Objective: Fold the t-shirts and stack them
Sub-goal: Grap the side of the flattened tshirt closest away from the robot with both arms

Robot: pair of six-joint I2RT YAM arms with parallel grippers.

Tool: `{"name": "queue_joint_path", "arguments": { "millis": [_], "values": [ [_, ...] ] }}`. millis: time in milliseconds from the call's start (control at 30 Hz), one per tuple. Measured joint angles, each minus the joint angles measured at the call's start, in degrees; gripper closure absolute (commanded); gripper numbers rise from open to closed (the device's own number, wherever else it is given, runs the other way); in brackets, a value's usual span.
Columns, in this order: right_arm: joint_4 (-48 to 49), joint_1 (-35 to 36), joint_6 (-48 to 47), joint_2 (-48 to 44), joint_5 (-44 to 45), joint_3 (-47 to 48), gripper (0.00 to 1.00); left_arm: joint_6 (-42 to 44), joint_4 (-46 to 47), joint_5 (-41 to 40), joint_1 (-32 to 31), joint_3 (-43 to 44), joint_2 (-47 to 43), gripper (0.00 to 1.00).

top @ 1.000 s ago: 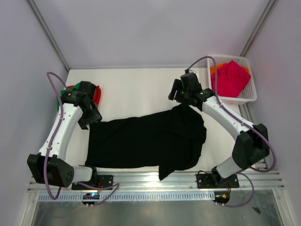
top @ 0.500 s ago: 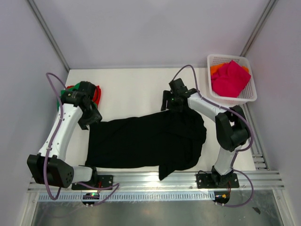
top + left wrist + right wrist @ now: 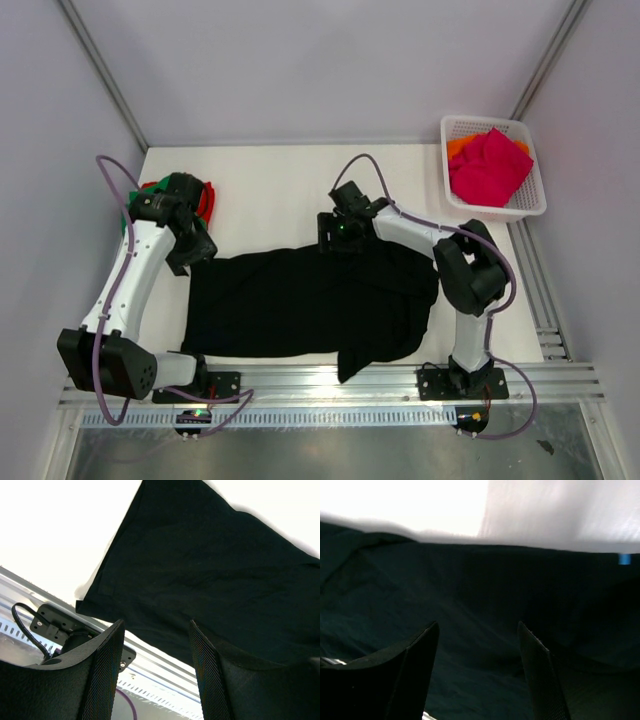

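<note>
Right arm (image 3: pixel 405 228) swung left along black t-shirt (image 3: pixel 300 300) far edge.

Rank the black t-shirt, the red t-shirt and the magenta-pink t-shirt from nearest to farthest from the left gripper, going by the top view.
From the left gripper:
1. Black t-shirt: its left corner lies right at the gripper.
2. Red t-shirt: just beyond the gripper, at the table's left edge.
3. Magenta-pink t-shirt: in the basket, far right.

Matt black cloth shirt (image 3: pixel 310 300), white lattice plastic basket (image 3: pixel 527 205), smooth white table (image 3: pixel 270 190)
</note>
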Motion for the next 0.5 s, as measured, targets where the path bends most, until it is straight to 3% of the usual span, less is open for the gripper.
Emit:
{"name": "queue_joint_path", "arguments": {
  "millis": [300, 500],
  "values": [
    [-0.42, 1.20, 0.20, 5.07, -0.92, 2.84, 0.32, -0.04, 0.00, 0.02, 0.00, 0.00, 0.00, 0.43],
    [-2.75, 1.11, 0.33, 9.03, -0.42, 9.57, 0.32, -0.02, -0.02, 0.04, 0.00, 0.00, -0.17, 0.43]
  ]
}}
